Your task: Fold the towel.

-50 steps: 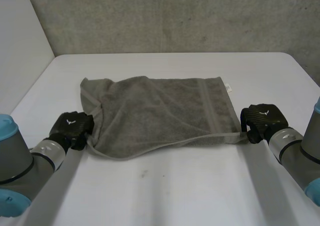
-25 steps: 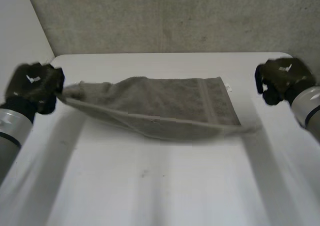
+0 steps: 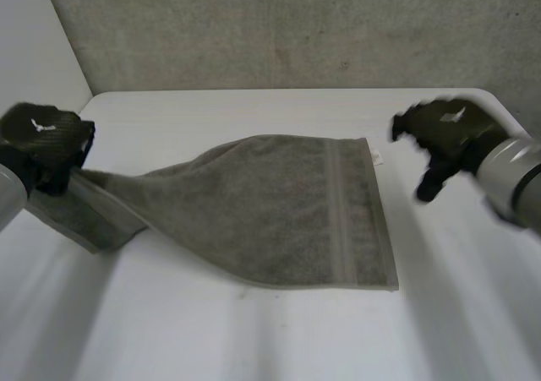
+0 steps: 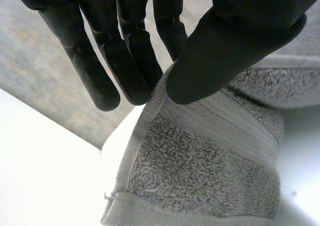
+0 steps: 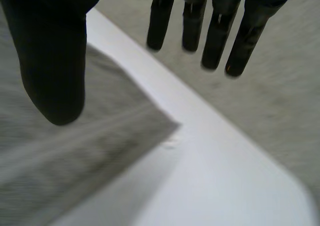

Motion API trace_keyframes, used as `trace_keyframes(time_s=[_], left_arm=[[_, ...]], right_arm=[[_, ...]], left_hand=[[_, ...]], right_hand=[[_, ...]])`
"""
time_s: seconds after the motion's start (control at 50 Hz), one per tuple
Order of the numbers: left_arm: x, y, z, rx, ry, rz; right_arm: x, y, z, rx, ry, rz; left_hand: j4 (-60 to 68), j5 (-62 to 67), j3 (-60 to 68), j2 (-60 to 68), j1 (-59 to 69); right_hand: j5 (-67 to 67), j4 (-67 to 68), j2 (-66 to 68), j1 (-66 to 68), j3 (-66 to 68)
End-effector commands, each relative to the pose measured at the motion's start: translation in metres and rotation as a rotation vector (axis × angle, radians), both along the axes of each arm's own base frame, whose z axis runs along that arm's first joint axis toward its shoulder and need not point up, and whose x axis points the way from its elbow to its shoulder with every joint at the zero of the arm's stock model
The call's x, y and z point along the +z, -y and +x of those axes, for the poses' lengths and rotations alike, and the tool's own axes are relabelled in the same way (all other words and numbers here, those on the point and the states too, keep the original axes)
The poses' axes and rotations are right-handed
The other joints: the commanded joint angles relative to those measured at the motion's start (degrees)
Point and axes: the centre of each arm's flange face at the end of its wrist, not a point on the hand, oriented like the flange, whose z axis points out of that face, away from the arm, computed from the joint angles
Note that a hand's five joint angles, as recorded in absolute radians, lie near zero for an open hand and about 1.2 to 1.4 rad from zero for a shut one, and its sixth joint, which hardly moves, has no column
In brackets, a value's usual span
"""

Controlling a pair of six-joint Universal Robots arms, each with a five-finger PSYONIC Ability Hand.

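A grey towel lies spread on the white table, its right part flat, its left end pulled up to my left hand. That hand, raised at the table's left edge, pinches the towel's corner band between thumb and fingers. My right hand hovers above the table past the towel's far right corner, fingers straight and spread from the thumb, holding nothing. Below it I see the towel's corner with a small tag.
A grey concrete wall stands behind the table. The table's far right corner is rounded, close behind my right hand. A small dark speck marks the table in front of the towel.
My right hand let go of the towel and opened; the right side dropped flat. My left hand swung left and up with its corner, stretching the towel out.
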Motion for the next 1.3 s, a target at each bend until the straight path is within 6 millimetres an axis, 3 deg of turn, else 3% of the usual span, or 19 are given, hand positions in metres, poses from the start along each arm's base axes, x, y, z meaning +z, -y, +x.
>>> trace_keyframes(time_s=[0.02, 0.08, 0.12, 0.22, 0.4, 0.56, 0.68, 0.78, 0.92, 0.98, 1.1, 1.3], left_arm=[[-0.001, -0.002, -0.01, -0.03, -0.041, 0.01], [0.01, 0.001, -0.012, -0.026, -0.076, -0.018], [0.015, 0.003, -0.013, -0.024, -0.098, -0.027], [0.028, 0.008, -0.014, -0.017, -0.148, -0.044], [0.04, 0.015, -0.019, -0.007, -0.252, 0.011], [0.047, 0.022, -0.023, 0.007, -0.348, 0.051], [0.05, 0.027, -0.025, 0.014, -0.396, 0.063], [0.052, 0.03, -0.026, 0.021, -0.435, 0.068], [0.05, 0.033, -0.026, 0.028, -0.443, 0.073], [0.05, 0.034, -0.024, 0.04, -0.442, 0.071], [0.048, 0.038, -0.019, 0.071, -0.437, 0.071], [0.041, 0.037, -0.017, 0.079, -0.432, 0.091]], right_arm=[[-0.052, -0.028, 0.033, 0.023, 0.308, 0.183], [-0.058, -0.029, 0.039, 0.025, 0.366, 0.205], [-0.073, -0.037, 0.056, 0.055, 0.428, 0.241], [-0.1, -0.058, 0.084, 0.136, 0.403, 0.295], [-0.129, -0.07, 0.117, 0.146, 0.421, 0.328], [-0.147, -0.072, 0.13, 0.14, 0.44, 0.37], [-0.175, -0.073, 0.138, 0.123, 0.438, 0.43], [-0.186, -0.067, 0.135, 0.058, 0.423, 0.401], [-0.178, -0.048, 0.123, -0.059, 0.444, 0.287], [-0.172, -0.039, 0.116, -0.085, 0.446, 0.266], [-0.153, 0.008, 0.072, -0.213, 0.419, 0.179], [-0.154, 0.03, 0.039, -0.267, 0.393, 0.186]], left_hand=[[10.26, 11.25, 10.28, 10.21, 11.96], [10.26, 11.25, 10.28, 10.21, 11.96], [10.26, 11.25, 10.28, 10.21, 11.96], [10.26, 11.25, 10.28, 10.21, 11.96], [10.26, 11.25, 10.28, 10.21, 11.96], [10.26, 11.25, 10.28, 10.21, 11.96], [10.26, 11.25, 10.28, 10.21, 11.96], [10.26, 11.25, 10.28, 10.21, 11.96], [10.26, 11.25, 10.28, 10.21, 11.96], [10.26, 11.25, 10.28, 10.21, 11.96], [10.26, 11.25, 10.28, 10.21, 11.96], [10.26, 11.25, 10.28, 10.21, 11.96]], right_hand=[[-15.36, -15.55, -15.05, -18.03, -15.03], [-15.36, -15.55, -15.05, -18.03, -15.03], [-15.36, -15.55, -15.05, -18.03, -15.03], [-15.36, -15.55, -15.05, -18.03, -15.03], [-15.36, -15.55, -15.05, -18.03, -15.03], [-15.36, -15.55, -15.05, -18.03, -15.03], [-15.12, -15.31, -14.81, -17.78, -14.79], [-4.56, -4.75, -4.25, -7.22, -4.23], [20.53, 20.34, 20.83, 17.86, 20.86], [22.4, 22.21, 22.71, 19.74, 22.74], [23.92, 23.73, 24.22, 21.25, 24.25], [24.25, 24.06, 24.56, 21.58, 24.58]])
